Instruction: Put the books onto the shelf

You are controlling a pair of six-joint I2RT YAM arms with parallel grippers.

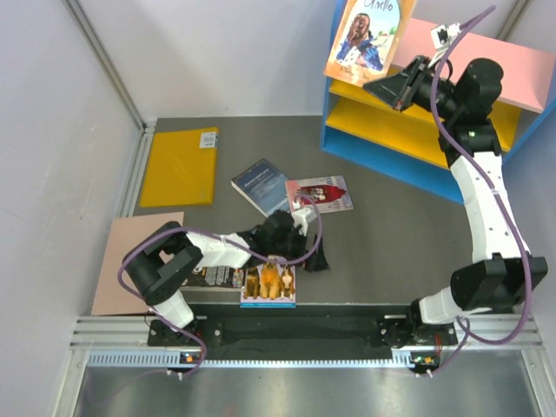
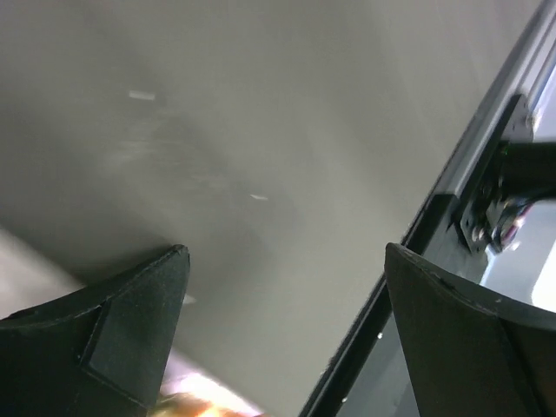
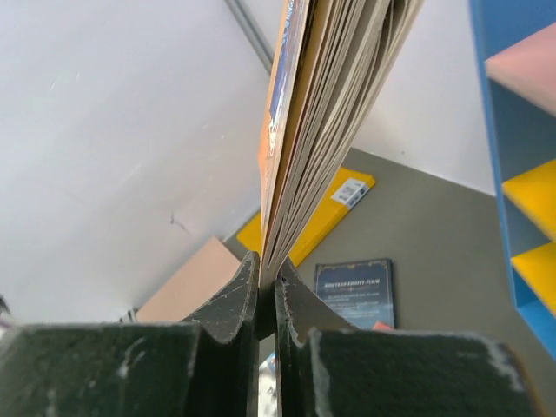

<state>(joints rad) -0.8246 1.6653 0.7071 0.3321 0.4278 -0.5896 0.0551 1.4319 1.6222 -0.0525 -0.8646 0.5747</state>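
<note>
One book is in hand: the tan paperback with the blue figure (image 1: pixel 363 39) stands upright in the right claw (image 1: pixel 395 87), clamped by its lower edge, beside the top left corner of the shelf (image 1: pixel 382 161). Next, I judge, it must go up and into the top bay, above the pink board. The left claw (image 2: pixel 287 261) gapes wide, empty, low over the desk (image 1: pixel 391 243) near the dog book (image 1: pixel 269 282).

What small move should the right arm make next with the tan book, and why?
Probably ease the tan book up toward the top bay of the shelf, above the pink board. The right gripper is shut on its lower edge, holding it upright near the left blue side, apparently not yet inside.
</note>
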